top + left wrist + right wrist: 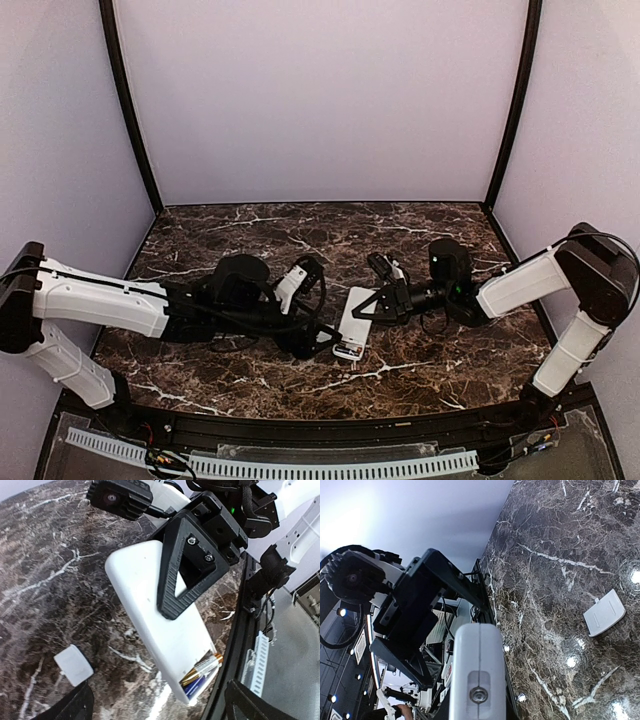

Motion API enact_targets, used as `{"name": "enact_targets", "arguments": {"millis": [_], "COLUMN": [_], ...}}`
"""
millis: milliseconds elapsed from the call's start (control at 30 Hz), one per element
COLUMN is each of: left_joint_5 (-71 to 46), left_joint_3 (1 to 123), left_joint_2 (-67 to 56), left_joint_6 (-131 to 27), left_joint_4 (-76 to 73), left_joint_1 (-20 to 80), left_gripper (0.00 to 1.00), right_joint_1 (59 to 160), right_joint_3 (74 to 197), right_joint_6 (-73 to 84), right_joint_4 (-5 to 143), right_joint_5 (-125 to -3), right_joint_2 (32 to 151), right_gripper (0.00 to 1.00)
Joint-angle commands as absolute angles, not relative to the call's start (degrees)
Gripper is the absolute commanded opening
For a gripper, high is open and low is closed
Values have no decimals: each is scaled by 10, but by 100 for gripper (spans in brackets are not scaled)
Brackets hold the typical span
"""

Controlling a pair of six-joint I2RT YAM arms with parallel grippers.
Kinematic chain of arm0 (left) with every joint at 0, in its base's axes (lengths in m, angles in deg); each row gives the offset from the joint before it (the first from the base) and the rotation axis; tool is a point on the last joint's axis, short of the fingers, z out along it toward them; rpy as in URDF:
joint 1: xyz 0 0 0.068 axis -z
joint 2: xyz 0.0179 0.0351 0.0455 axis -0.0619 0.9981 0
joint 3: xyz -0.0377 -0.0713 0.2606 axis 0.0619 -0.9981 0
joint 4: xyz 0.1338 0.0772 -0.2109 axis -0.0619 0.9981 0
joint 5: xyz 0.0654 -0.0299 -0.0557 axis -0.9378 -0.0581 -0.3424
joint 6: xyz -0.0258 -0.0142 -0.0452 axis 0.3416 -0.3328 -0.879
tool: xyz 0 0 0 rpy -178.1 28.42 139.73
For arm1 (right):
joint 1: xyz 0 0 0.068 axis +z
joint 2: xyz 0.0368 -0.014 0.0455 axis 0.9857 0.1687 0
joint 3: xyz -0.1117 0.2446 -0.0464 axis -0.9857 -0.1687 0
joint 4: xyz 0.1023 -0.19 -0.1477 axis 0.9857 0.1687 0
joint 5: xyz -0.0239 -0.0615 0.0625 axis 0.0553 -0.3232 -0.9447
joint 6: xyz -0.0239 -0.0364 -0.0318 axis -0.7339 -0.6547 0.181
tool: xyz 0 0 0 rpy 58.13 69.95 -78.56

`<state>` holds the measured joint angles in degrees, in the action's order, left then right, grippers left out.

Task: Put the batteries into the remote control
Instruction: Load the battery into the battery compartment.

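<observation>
The remote control (150, 605) lies back-up over the marble table, its compartment open at the near end. Two batteries (202, 671) sit in that compartment, one with a gold band on top and a blue one under it. My right gripper (372, 304) is shut on the remote, and one black triangular finger (187, 565) presses on its white back. The right wrist view shows the remote (477, 670) end-on. My left gripper (160, 710) hangs open just above the battery end, fingers wide apart with nothing between them. From above, the left gripper (316, 336) stands beside the remote (352, 318).
A small white flat cover piece (74, 665) lies on the table to the left of the remote, and the cover (604, 612) also shows in the right wrist view. The table's black front rail (239, 630) runs close to the remote's battery end.
</observation>
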<state>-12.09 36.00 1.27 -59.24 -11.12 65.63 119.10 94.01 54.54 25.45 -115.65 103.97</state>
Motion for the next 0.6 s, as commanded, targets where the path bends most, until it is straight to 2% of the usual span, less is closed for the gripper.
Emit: {"name": "enact_targets", "arguments": {"millis": [0,567], "left_joint_5": [-55,-56], "left_joint_3": [341,395], "left_joint_2": [43,115], "left_joint_6": [-718,-714], "left_joint_4": [-203,-192], "left_joint_1": [658,687], "left_gripper": [89,83], "right_joint_1": [1190,1191], "right_joint_3": [952,954], "right_joint_6": [547,543], "right_joint_4": [232,245], "right_joint_5": [-1150,-1146], "right_joint_2": [1028,1025], "right_gripper": [0,0]}}
